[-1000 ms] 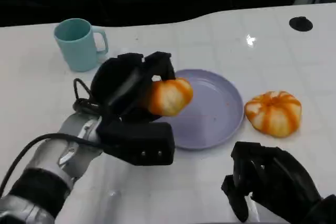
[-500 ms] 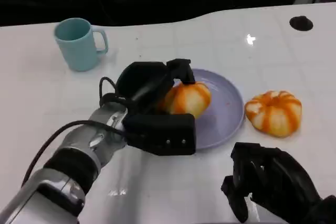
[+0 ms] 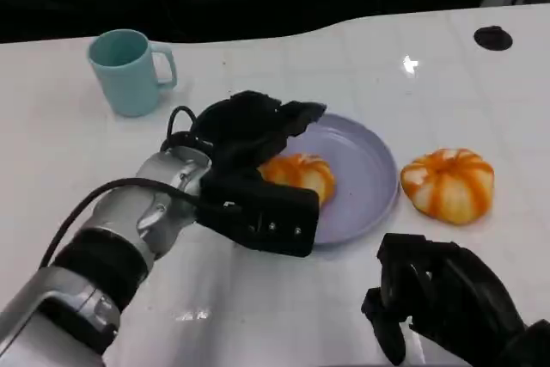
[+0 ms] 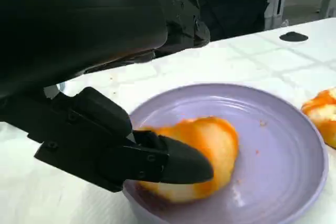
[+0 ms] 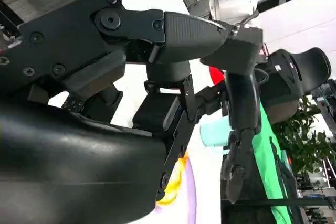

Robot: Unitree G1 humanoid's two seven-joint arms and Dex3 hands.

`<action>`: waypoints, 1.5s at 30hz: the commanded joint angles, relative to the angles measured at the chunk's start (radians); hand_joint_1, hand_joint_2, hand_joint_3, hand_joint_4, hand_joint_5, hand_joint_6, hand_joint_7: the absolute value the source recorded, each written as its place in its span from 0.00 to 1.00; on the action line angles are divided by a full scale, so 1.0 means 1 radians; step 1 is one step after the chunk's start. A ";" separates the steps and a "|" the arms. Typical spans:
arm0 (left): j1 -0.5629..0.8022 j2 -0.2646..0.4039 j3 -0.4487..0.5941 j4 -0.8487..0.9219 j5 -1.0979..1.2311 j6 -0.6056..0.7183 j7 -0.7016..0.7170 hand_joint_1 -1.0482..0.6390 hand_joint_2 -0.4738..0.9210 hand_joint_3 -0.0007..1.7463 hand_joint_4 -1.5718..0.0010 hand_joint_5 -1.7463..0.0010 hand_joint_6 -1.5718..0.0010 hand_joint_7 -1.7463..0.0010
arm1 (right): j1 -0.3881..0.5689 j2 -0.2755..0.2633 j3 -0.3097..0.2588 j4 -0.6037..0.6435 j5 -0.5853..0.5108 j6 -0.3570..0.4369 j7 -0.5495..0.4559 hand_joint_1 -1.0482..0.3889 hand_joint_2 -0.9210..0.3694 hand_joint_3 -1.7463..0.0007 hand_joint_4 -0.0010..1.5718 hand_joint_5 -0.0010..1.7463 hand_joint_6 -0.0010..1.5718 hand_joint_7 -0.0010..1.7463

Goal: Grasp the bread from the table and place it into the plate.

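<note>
Now that the bread (image 3: 296,175) sits in the plate (image 3: 365,169), we judge the task nearly done. Our left hand (image 3: 249,131) has one finger against it in the wrist view, the others spread above (a loosened hold, not a grasp). Withdrawing remains. Our right hand (image 3: 443,298) rests curled, holding nothing.
</note>
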 commanded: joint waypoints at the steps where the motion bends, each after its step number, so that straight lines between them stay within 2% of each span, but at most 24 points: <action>1: 0.041 0.044 0.029 -0.074 -0.048 -0.018 -0.037 0.07 1.00 0.27 0.95 0.90 0.92 0.96 | 0.004 -0.007 -0.011 -0.008 0.002 -0.002 -0.006 0.07 0.14 0.60 0.77 0.96 0.66 0.88; 6: 0.112 0.074 0.092 -0.172 -0.127 -0.075 -0.021 0.11 1.00 0.23 0.85 0.81 0.79 0.93 | 0.006 -0.005 -0.013 -0.009 0.011 -0.002 -0.001 0.08 0.15 0.60 0.77 0.96 0.66 0.88; 7: 0.129 0.077 0.111 -0.187 -0.154 -0.092 -0.020 0.12 1.00 0.22 0.84 0.77 0.76 0.94 | 0.006 -0.006 -0.013 -0.008 0.010 -0.004 0.000 0.08 0.15 0.60 0.77 0.96 0.66 0.88; 9: 0.166 0.076 0.154 -0.218 -0.228 -0.119 -0.042 0.14 1.00 0.21 0.87 0.64 0.72 0.95 | 0.009 -0.006 -0.012 -0.014 0.009 -0.002 -0.003 0.08 0.15 0.60 0.77 0.96 0.66 0.88; 11: 0.209 0.072 0.196 -0.257 -0.310 -0.128 -0.079 0.15 1.00 0.20 0.87 0.59 0.69 0.94 | 0.011 -0.006 -0.011 -0.018 0.008 -0.001 -0.005 0.08 0.15 0.60 0.77 0.96 0.66 0.88; 14: 0.294 0.060 0.266 -0.341 -0.469 -0.126 -0.157 0.18 1.00 0.20 0.85 0.45 0.63 0.89 | 0.012 -0.009 -0.012 -0.021 0.010 0.002 -0.004 0.08 0.15 0.60 0.77 0.96 0.66 0.87; 16: 0.345 0.044 0.303 -0.388 -0.568 -0.124 -0.205 0.21 1.00 0.17 0.83 0.34 0.64 0.78 | 0.013 -0.009 -0.012 -0.023 0.013 0.006 -0.001 0.08 0.15 0.60 0.77 0.96 0.66 0.86; 17: 0.376 0.030 0.323 -0.410 -0.629 -0.121 -0.231 0.22 1.00 0.16 0.82 0.29 0.67 0.69 | 0.014 -0.009 -0.012 -0.025 0.014 0.009 -0.002 0.08 0.14 0.60 0.77 0.96 0.66 0.86; 18: 0.402 0.019 0.339 -0.430 -0.675 -0.114 -0.251 0.23 1.00 0.16 0.78 0.25 0.70 0.55 | 0.015 -0.009 -0.012 -0.026 0.014 0.010 -0.002 0.08 0.14 0.61 0.77 0.96 0.66 0.86; 20: 0.447 0.002 0.366 -0.472 -0.748 -0.104 -0.282 0.23 1.00 0.15 0.75 0.21 0.71 0.44 | 0.016 -0.010 -0.011 -0.029 0.009 0.008 -0.004 0.08 0.14 0.61 0.76 0.96 0.66 0.86; 23: 0.531 -0.010 0.390 -0.567 -0.825 -0.077 -0.315 0.25 1.00 0.18 0.71 0.03 0.70 0.23 | 0.018 -0.012 -0.009 -0.035 0.007 0.011 -0.007 0.08 0.13 0.62 0.76 0.96 0.66 0.87; 25: 0.586 -0.013 0.401 -0.634 -0.861 -0.043 -0.331 0.24 1.00 0.20 0.68 0.01 0.70 0.15 | 0.018 -0.011 -0.010 -0.035 0.014 0.016 -0.004 0.08 0.13 0.62 0.76 0.95 0.66 0.87; 29: 0.693 -0.020 0.419 -0.770 -0.957 0.074 -0.364 0.24 1.00 0.21 0.62 0.00 0.66 0.11 | 0.018 -0.010 -0.009 -0.034 0.012 0.019 -0.007 0.07 0.13 0.62 0.76 0.95 0.66 0.86; 33: 0.792 -0.004 0.436 -0.880 -1.022 0.141 -0.400 0.25 1.00 0.23 0.54 0.00 0.66 0.01 | 0.028 -0.009 0.000 -0.043 0.000 0.011 -0.011 0.07 0.13 0.62 0.77 0.95 0.66 0.87; 37: 0.874 0.012 0.459 -0.966 -1.080 0.219 -0.427 0.27 1.00 0.24 0.51 0.00 0.64 0.00 | 0.027 -0.005 0.002 -0.045 0.002 0.009 -0.013 0.07 0.13 0.62 0.77 0.95 0.66 0.87; 45: 0.983 -0.001 0.481 -1.016 -1.194 0.323 -0.479 0.28 1.00 0.24 0.46 0.00 0.60 0.00 | 0.020 -0.007 0.002 -0.042 -0.001 0.009 -0.012 0.07 0.13 0.62 0.76 0.94 0.66 0.85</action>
